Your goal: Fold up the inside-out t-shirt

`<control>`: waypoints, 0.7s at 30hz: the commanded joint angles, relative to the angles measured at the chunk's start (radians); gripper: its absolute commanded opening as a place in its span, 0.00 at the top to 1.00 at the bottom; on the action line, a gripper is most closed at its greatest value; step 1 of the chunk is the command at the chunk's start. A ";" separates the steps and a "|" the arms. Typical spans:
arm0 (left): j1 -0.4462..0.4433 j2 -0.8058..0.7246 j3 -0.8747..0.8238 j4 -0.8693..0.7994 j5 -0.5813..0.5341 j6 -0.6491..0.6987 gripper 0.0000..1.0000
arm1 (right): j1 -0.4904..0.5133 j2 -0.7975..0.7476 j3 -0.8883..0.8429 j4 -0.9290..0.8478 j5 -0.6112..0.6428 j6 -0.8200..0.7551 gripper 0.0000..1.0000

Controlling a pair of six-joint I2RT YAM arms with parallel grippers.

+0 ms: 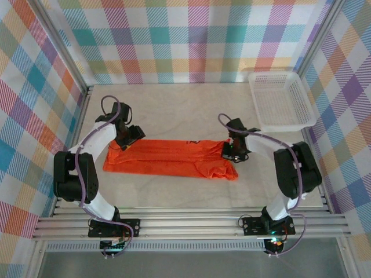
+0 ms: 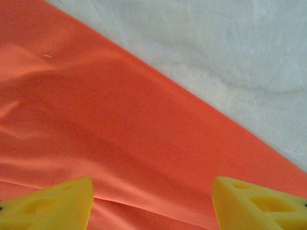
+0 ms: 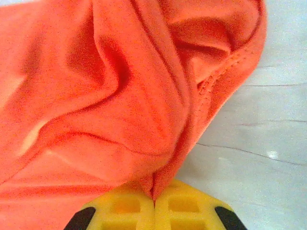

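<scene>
The inside-out t-shirt (image 1: 168, 158) lies as a long orange-red strip across the middle of the table. My left gripper (image 1: 128, 141) hangs over its left end, and the two yellow fingertips (image 2: 57, 203) stand wide apart above smooth fabric (image 2: 120, 129) with nothing between them. My right gripper (image 1: 232, 152) is at the strip's right end. Its yellow fingers (image 3: 156, 211) are pressed together on a pinched fold of the t-shirt (image 3: 110, 100), whose hem bunches up just beyond them.
A white mesh basket (image 1: 281, 98) stands at the back right corner. Bare pale tabletop (image 1: 174, 110) lies behind and in front of the shirt. Checked walls close in the left, back and right sides.
</scene>
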 commanded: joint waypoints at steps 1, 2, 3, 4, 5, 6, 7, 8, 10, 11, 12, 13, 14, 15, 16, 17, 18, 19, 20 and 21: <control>-0.038 0.038 -0.027 0.059 0.062 -0.044 0.34 | -0.067 -0.096 -0.022 -0.084 0.007 -0.083 1.00; -0.057 0.055 -0.020 0.057 0.059 -0.045 0.34 | -0.090 -0.115 -0.025 -0.099 0.009 -0.099 1.00; -0.070 0.069 -0.014 0.055 0.055 -0.045 0.34 | -0.109 -0.131 -0.028 -0.108 0.011 -0.111 1.00; -0.081 0.083 -0.008 0.055 0.050 -0.046 0.34 | -0.132 -0.148 -0.032 -0.117 0.011 -0.123 1.00; -0.088 0.096 -0.002 0.055 0.051 -0.047 0.34 | -0.156 -0.163 -0.033 -0.125 0.010 -0.132 1.00; -0.089 0.104 0.003 0.054 0.051 -0.047 0.35 | -0.174 -0.174 -0.035 -0.128 0.003 -0.140 1.00; -0.090 0.113 0.008 0.053 0.049 -0.043 0.35 | -0.190 -0.188 -0.034 -0.132 -0.005 -0.147 1.00; -0.091 0.121 0.015 0.050 0.043 -0.041 0.35 | -0.201 -0.198 -0.032 -0.138 -0.012 -0.153 1.00; -0.090 0.135 0.034 0.032 0.025 -0.025 0.35 | -0.206 -0.210 -0.022 -0.147 -0.028 -0.158 1.00; -0.090 0.143 0.045 0.018 0.015 -0.014 0.35 | -0.205 -0.214 -0.015 -0.154 -0.044 -0.154 1.00; -0.090 0.147 0.052 0.012 0.006 -0.007 0.35 | -0.204 -0.217 -0.009 -0.156 -0.070 -0.148 1.00; -0.089 0.150 0.057 0.005 -0.002 -0.003 0.35 | -0.204 -0.221 -0.002 -0.157 -0.104 -0.135 1.00; -0.089 0.153 0.062 0.001 -0.010 0.002 0.35 | -0.200 -0.227 0.002 -0.152 -0.135 -0.119 1.00; -0.089 0.156 0.064 -0.001 -0.014 0.005 0.35 | -0.192 -0.234 0.008 -0.150 -0.153 -0.107 1.00; -0.088 0.158 0.068 -0.004 -0.020 0.008 0.35 | -0.179 -0.242 0.018 -0.154 -0.155 -0.093 1.00; -0.085 0.162 0.071 -0.008 -0.023 0.011 0.35 | -0.161 -0.252 0.030 -0.160 -0.147 -0.077 1.00; -0.082 0.166 0.074 -0.008 -0.020 0.014 0.35 | -0.145 -0.261 0.040 -0.163 -0.144 -0.066 1.00; -0.075 0.170 0.075 -0.007 -0.007 0.016 0.35 | -0.126 -0.269 0.054 -0.169 -0.140 -0.051 1.00; -0.064 0.174 0.073 -0.001 0.018 0.016 0.35 | -0.108 -0.277 0.066 -0.172 -0.137 -0.037 1.00; -0.051 0.175 0.072 0.005 0.046 0.015 0.35 | -0.091 -0.284 0.080 -0.178 -0.136 -0.022 1.00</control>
